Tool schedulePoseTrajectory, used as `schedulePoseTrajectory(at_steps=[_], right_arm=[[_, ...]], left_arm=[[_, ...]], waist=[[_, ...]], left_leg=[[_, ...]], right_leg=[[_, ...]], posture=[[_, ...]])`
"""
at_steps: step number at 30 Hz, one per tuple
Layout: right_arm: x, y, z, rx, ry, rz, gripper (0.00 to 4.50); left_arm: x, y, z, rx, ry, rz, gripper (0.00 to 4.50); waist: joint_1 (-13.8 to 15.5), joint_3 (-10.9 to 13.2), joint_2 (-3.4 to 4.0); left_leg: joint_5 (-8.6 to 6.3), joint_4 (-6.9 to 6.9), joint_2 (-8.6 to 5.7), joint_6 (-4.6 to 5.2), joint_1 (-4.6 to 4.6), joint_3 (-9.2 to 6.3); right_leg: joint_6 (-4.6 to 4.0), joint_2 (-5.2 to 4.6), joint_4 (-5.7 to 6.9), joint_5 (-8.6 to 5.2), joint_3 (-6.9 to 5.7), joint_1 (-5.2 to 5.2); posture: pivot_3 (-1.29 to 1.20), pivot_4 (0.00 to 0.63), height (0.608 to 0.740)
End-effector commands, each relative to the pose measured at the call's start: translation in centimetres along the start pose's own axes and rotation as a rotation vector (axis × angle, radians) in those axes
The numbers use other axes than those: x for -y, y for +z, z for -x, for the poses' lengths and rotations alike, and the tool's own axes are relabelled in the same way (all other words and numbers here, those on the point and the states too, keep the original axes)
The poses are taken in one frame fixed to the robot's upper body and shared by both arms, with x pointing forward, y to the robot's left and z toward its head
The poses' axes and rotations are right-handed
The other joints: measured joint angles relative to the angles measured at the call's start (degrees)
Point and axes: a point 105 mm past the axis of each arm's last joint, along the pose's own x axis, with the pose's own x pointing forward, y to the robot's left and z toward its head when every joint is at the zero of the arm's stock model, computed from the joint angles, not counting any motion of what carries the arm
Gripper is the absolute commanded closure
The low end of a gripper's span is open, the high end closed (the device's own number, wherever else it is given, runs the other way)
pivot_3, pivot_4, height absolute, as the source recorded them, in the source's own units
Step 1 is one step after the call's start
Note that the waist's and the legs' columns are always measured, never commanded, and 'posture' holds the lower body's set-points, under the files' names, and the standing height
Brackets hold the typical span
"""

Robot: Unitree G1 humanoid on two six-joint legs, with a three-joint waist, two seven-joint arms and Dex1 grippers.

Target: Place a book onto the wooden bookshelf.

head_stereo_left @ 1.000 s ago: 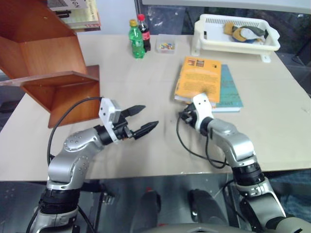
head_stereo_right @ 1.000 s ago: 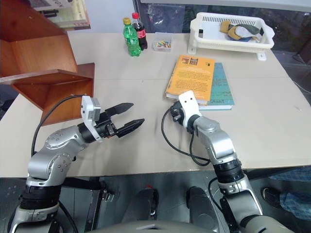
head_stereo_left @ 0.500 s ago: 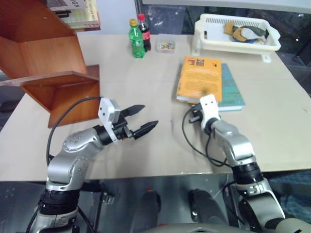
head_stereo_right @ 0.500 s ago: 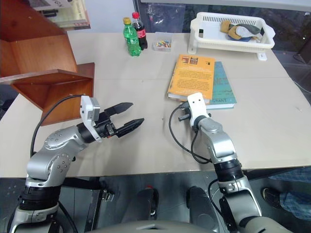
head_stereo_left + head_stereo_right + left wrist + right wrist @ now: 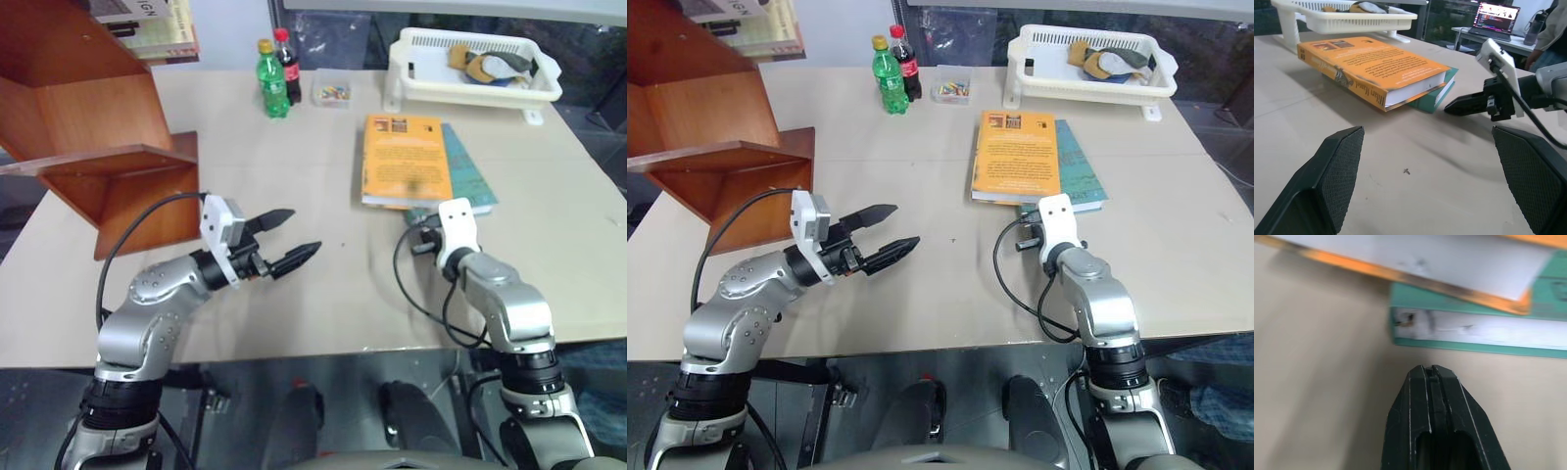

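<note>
Shelf [image 5: 108, 147] sits far left, left gripper [image 5: 284, 240] spread idle over the table, book [image 5: 406, 159] lying on the teal book [image 5: 468, 176], right gripper [image 5: 1464, 104] pressed together empty just beside them: approach step, likely must open and grasp the book.

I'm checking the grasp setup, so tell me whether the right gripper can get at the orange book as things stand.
Probably yes. The right gripper points at the near edge of the book, which lies on the teal book; nothing stands between them. But its fingers are shut, so it must open first.
</note>
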Motion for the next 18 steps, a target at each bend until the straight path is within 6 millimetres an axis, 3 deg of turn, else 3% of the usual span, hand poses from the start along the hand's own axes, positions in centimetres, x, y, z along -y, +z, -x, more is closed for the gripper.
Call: schedulePoseTrajectory(at_steps=[1,4,7,10,15,18], right_arm=[[-3.3,2.1,1.0,0.079,0.166,-0.022,4.47],[-3.5,2.5,0.0,0.089,0.151,-0.034,4.47],[-2.5,2.9,-1.4,0.109,0.078,-0.033,4.47],[-2.5,2.9,-1.6,0.116,0.078,-0.013,4.47],[-4.0,2.8,1.3,0.165,0.228,0.075,4.47],[-3.7,2.8,3.5,0.198,0.248,0.105,3.74]], left_arm=[[-0.1,0.9,0.1,0.027,-0.005,-0.030,0.00],[-0.1,0.9,0.0,0.026,-0.007,-0.030,0.00],[-0.1,0.9,-0.1,0.024,-0.005,-0.029,0.00],[-0.2,0.9,-0.2,0.022,0.016,-0.019,0.00],[-1.2,0.2,-1.7,-0.047,0.098,-0.022,0.00],[-2.1,-0.3,-2.9,-0.101,0.138,0.110,0.00]], waist=[[0.0,0.0,0.00],[0.0,0.0,0.00],[0.1,0.0,0.00],[0.1,0.0,0.00],[0.4,0.0,-0.01],[0.7,0.0,-0.01]], left_leg=[[0.00,0.00,0.00,0.00,0.00,0.00],[0.00,0.00,0.00,0.00,0.01,-0.01],[0.00,0.02,-0.01,0.00,0.00,0.01],[0.00,0.02,-0.01,0.00,0.00,-0.01],[0.00,-0.03,-0.03,0.00,-0.06,-0.04],[0.00,-0.03,-0.05,0.00,-0.07,-0.06]], right_leg=[[0.00,0.00,0.00,0.00,0.00,0.00],[0.00,0.00,0.00,0.00,-0.01,0.01],[0.01,-0.01,-0.01,0.00,-0.01,0.01],[0.00,-0.01,0.00,0.00,-0.02,0.00],[0.00,-0.03,-0.06,0.00,-0.04,-0.01],[0.02,-0.05,-0.09,0.00,-0.06,0.01]], posture=[[0.00,0.150,0.740],[0.00,0.150,0.740],[0.00,0.150,0.740],[0.00,0.150,0.740],[0.00,0.150,0.740],[0.00,0.150,0.740]])
